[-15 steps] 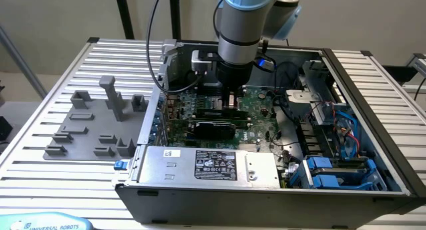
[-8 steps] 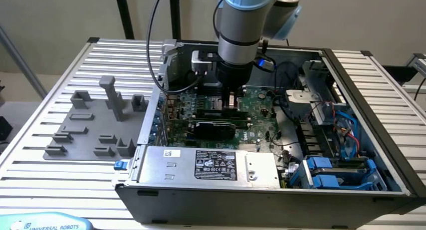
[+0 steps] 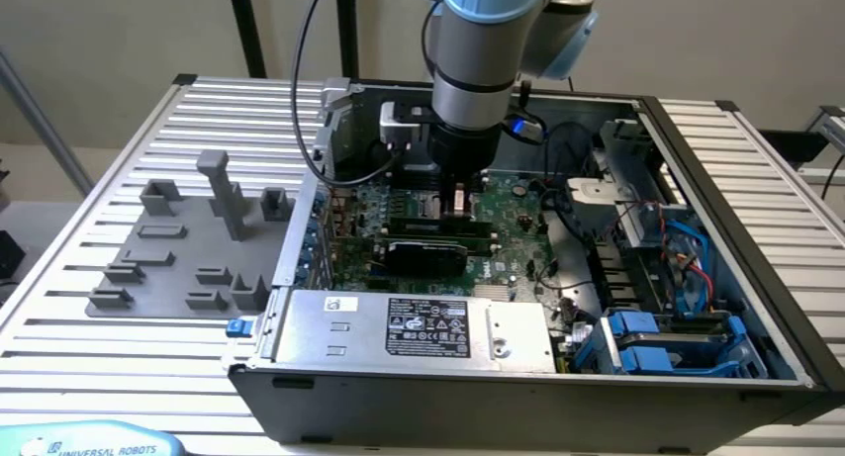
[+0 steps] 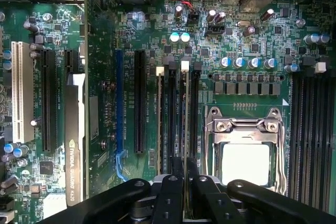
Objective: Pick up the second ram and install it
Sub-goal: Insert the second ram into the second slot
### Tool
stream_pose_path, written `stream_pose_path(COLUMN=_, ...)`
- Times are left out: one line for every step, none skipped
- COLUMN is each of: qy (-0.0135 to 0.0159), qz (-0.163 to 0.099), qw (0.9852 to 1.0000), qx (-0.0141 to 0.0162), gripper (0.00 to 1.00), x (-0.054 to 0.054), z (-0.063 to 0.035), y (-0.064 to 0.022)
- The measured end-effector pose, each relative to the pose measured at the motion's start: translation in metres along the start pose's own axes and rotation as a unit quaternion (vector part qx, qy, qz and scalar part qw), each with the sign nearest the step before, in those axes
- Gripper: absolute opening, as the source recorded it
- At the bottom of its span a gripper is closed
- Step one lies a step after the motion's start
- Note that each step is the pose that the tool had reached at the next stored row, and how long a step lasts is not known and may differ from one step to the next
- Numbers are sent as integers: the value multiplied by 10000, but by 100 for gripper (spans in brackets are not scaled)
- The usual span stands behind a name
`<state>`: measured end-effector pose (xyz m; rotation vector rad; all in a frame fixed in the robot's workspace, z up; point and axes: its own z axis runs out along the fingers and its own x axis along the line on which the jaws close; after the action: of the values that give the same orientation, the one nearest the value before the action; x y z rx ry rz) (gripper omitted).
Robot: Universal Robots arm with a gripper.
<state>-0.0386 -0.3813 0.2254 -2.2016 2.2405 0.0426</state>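
The gripper (image 4: 183,174) is down inside the open computer case (image 3: 739,268), its two black fingers (image 4: 169,192) drawn close together and clamped on the top edge of the second ram (image 4: 185,124). The stick stands on edge directly beneath the fingers and runs straight out ahead of them, in line with one of the memory slots on the motherboard (image 4: 252,40); whether it is fully seated I cannot tell. In the exterior view the gripper (image 3: 456,194) hangs straight down from the arm (image 3: 482,50) over the middle of the board.

Just beside the held stick, on one side, another ram stick (image 4: 160,124) stands in its own slot, close and parallel. On the other side of the gripper, near but apart, lies the silver CPU socket (image 4: 245,153), flat and low. Further out past the first stick are long black expansion slots (image 4: 139,103), then the black graphics card (image 4: 74,145) on edge.

Space is tight around the fingers, with upright parts flanking them. Wider out, the case walls ring the arm; the power supply (image 3: 416,327) closes the near side and blue drive brackets (image 3: 647,342) sit toward the exterior view's right. Outside the case, toward the exterior view's left, a grey fixture tray (image 3: 185,248) rests on the slatted table (image 3: 79,278).
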Motion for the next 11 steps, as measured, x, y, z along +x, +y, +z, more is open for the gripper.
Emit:
stream_pose_path(qy=1, qz=0, qw=10000, qx=0, gripper=14, x=-2, z=3, y=0)
stream_pose_path(qy=2, qz=0, qw=10000, qx=-1, gripper=14, x=-4, z=6, y=0)
stream_pose_path(qy=-1, qz=0, qw=10000, qx=0, gripper=14, x=-6, z=11, y=0)
stream_pose_path(qy=-1, qz=0, qw=10000, qx=1, gripper=14, x=-7, z=14, y=0)
stream_pose_path(qy=0, qz=0, qw=10000, qx=0, gripper=14, x=-8, z=17, y=0)
stream_pose_path(qy=0, qz=0, qw=10000, qx=0, gripper=14, x=-9, z=21, y=0)
stream_pose_path(qy=0, qz=0, qw=10000, qx=0, gripper=14, x=-10, z=23, y=0)
stream_pose_path(qy=1, qz=0, qw=10000, qx=0, gripper=14, x=-11, z=25, y=0)
stream_pose_path(qy=1, qz=0, qw=10000, qx=0, gripper=14, x=-12, z=26, y=0)
stream_pose_path(qy=0, qz=0, qw=10000, qx=0, gripper=14, x=-13, z=27, y=0)
stream_pose_path(qy=0, qz=0, qw=10000, qx=0, gripper=14, x=-15, z=28, y=0)
